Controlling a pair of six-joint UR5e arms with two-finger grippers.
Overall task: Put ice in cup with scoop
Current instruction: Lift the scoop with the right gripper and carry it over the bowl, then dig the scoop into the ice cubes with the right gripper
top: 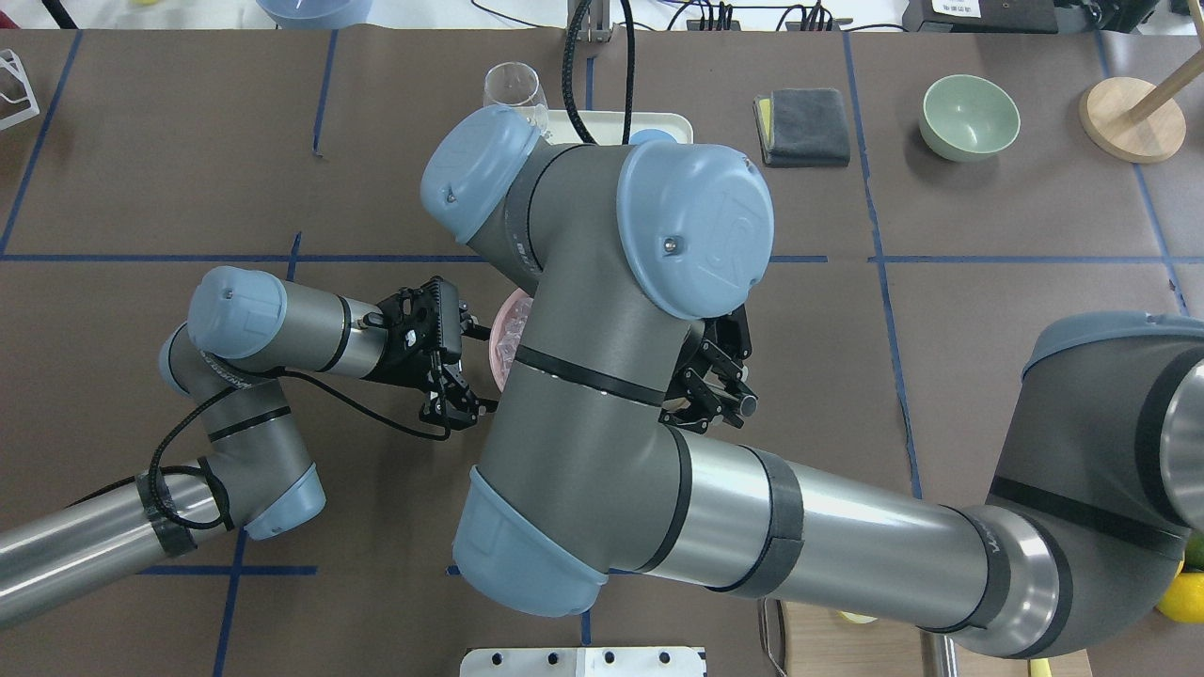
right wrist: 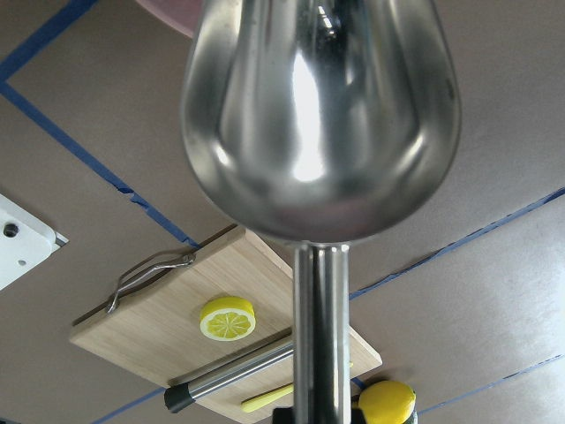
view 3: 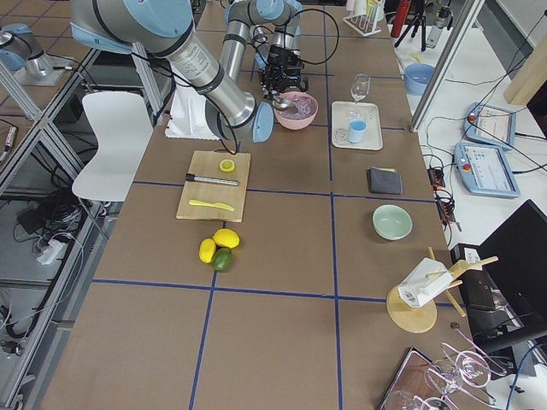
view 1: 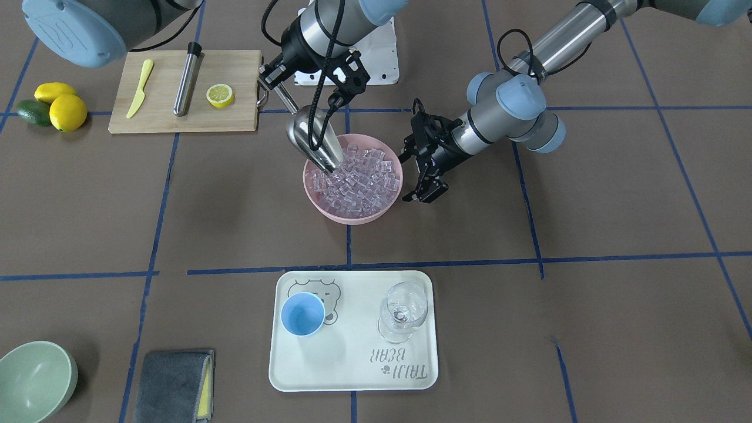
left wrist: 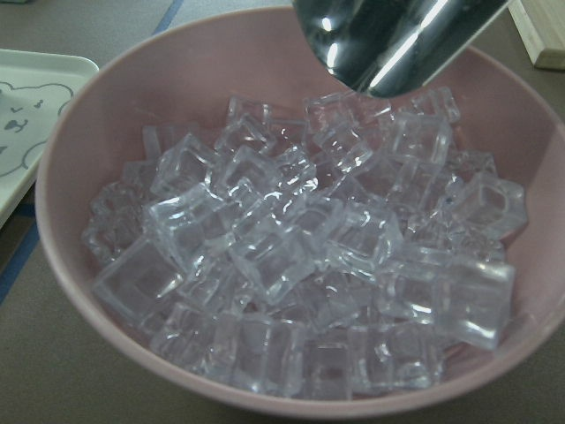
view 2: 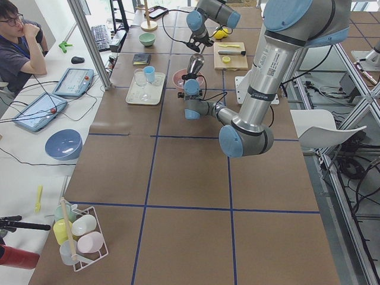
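Early stage, nothing in yet. On the tabletop [view 1: 587, 235] the tray [view 1: 352, 358] lies well apart from the pink bowl [view 1: 352, 218]. R gripper [view 1: 274, 79] fingers clamp the scoop [view 1: 311, 138] by its handle, w/ the trough angled down into the bowl. L gripper [view 1: 425, 192] hangs just beside the bowl, fingers parted, empty. Cup [view 1: 302, 314] stands upright on the tray, empty (a clear glass [view 1: 402, 308] is near it). Ice [view 1: 364, 176] is all in the bowl, scoop tip at the cubes. Loading, carrying and pouring are left.

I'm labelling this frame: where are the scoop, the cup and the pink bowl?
scoop [view 1: 301, 134]: front-facing view, on its steel trough.
cup [view 1: 302, 314]: front-facing view, on its blue inside.
pink bowl [view 1: 352, 217]: front-facing view, on its near rim.
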